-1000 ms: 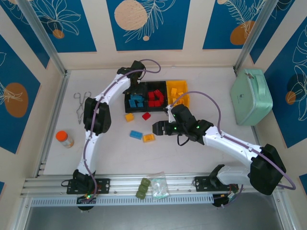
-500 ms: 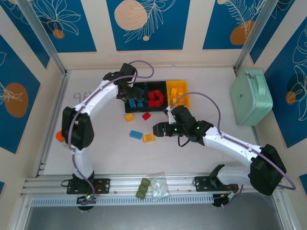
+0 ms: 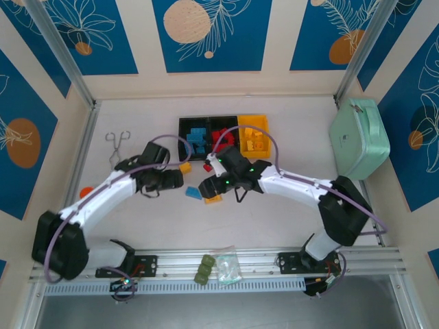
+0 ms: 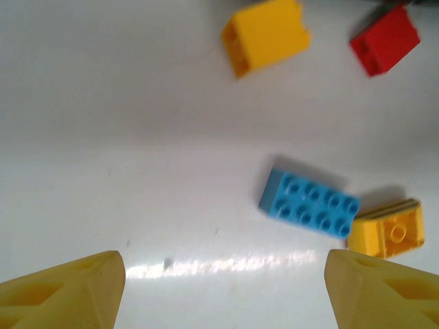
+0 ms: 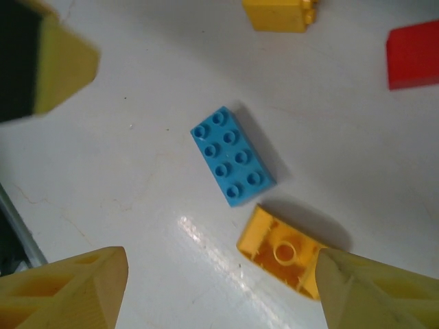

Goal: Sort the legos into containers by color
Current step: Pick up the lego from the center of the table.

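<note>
Legos [image 3: 221, 139]: most sit in the far bins [image 3: 259, 120], and four lie loose on the table [image 3: 151, 116] just nearer.
My left gripper [image 4: 223, 295] and right gripper [image 5: 219, 295] both hang spread wide and empty, the left over bare table, the right close by the blue brick [image 5: 233, 155]. A yellow brick [image 5: 285, 250] lies just beside it.

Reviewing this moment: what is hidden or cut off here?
Top view: the left arm covers most of the orange item.
Right wrist view: the frame edges cut off the red lego and a yellow lego.
Top view: the legos inside the containers are too small to count.
</note>
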Controlling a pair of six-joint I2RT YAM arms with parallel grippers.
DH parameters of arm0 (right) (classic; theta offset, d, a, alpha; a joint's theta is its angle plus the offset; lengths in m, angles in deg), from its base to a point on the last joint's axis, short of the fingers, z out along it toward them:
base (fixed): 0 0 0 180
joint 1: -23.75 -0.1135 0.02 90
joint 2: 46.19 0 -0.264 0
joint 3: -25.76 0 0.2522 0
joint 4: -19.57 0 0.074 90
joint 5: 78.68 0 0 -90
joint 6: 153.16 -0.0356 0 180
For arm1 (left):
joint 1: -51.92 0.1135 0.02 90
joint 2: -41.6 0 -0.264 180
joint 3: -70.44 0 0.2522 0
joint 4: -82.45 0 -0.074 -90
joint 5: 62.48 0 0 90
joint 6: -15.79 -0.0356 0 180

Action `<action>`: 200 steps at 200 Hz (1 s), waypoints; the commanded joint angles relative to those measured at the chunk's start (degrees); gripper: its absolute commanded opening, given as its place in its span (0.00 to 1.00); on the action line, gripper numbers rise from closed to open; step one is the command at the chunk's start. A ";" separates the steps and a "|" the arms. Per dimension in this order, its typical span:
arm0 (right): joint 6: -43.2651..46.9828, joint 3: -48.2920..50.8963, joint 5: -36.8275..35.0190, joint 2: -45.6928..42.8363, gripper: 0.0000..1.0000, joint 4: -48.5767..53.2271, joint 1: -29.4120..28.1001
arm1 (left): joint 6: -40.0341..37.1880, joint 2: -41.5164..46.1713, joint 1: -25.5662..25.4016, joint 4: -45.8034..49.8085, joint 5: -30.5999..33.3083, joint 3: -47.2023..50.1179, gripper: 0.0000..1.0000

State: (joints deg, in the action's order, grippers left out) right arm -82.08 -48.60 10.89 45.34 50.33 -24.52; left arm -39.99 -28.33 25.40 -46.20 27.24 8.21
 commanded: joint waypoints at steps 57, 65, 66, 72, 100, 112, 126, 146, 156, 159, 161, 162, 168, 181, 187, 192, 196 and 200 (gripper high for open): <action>8.40 -12.35 -2.57 16.54 0.70 2.69 -2.42 | 14.78 21.67 0.33 1.69 -1.00 15.43 0.76; 8.82 -12.76 -3.65 17.60 0.70 2.27 -2.76 | 15.07 22.09 0.42 1.62 -1.13 16.04 0.76; 8.86 -12.86 -3.81 17.75 0.70 2.26 -2.82 | 15.12 22.19 0.42 1.57 -1.13 16.08 0.76; 9.11 -13.25 -4.77 18.58 0.70 2.38 -3.13 | 15.18 22.21 0.42 1.66 -1.22 16.37 0.76; 10.53 -14.64 -8.68 21.76 0.69 3.17 -5.06 | 14.92 22.28 0.51 2.12 -1.16 16.50 0.76; 10.74 -15.01 -9.77 23.03 0.68 3.64 -5.80 | 14.74 22.29 0.60 2.13 -1.05 16.36 0.76; 10.68 -14.99 -10.65 24.01 0.63 3.83 -6.53 | 14.57 22.30 0.69 2.12 -1.13 16.26 0.76; 10.30 -15.00 -12.15 24.59 0.49 3.49 -7.31 | 14.56 22.03 0.78 1.96 -1.21 16.31 0.76; 10.30 -15.28 -12.74 24.51 0.43 3.40 -7.66 | 14.52 21.80 0.86 1.80 -1.35 16.42 0.76; 10.31 -15.38 -12.88 24.49 0.41 3.39 -7.71 | 14.56 21.69 0.86 1.79 -1.39 16.46 0.76; 10.35 -15.46 -12.96 24.38 0.40 3.33 -7.78 | 14.56 21.64 0.86 1.73 -1.44 16.47 0.76; 10.37 -15.49 -12.99 24.39 0.40 3.36 -7.79 | 14.56 21.62 0.86 1.72 -1.51 16.47 0.76; 10.46 -15.79 -13.02 24.21 0.37 3.46 -7.87 | 14.56 21.55 0.86 1.64 -1.56 16.54 0.76; 10.55 -16.46 -13.34 23.57 0.32 3.72 -7.93 | 14.74 21.51 0.86 1.32 -1.74 16.57 0.76; 10.48 -16.77 -13.46 23.09 0.30 3.92 -7.89 | 14.82 21.55 0.92 1.31 -1.79 16.61 0.76; 10.52 -17.05 -13.38 22.70 0.29 4.14 -7.78 | 14.97 21.59 0.93 1.27 -1.83 16.57 0.76; 10.56 -17.14 -13.21 22.24 0.29 4.23 -7.74 | 14.97 21.59 0.95 1.18 -1.84 16.50 0.76; 10.57 -17.33 -13.12 21.81 0.29 4.32 -7.64 | 15.12 21.61 0.95 1.11 -1.84 16.56 0.76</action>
State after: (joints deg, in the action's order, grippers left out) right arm -72.03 -63.75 -2.07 68.46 53.26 -31.91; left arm -26.01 -6.89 25.95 -45.26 26.41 24.38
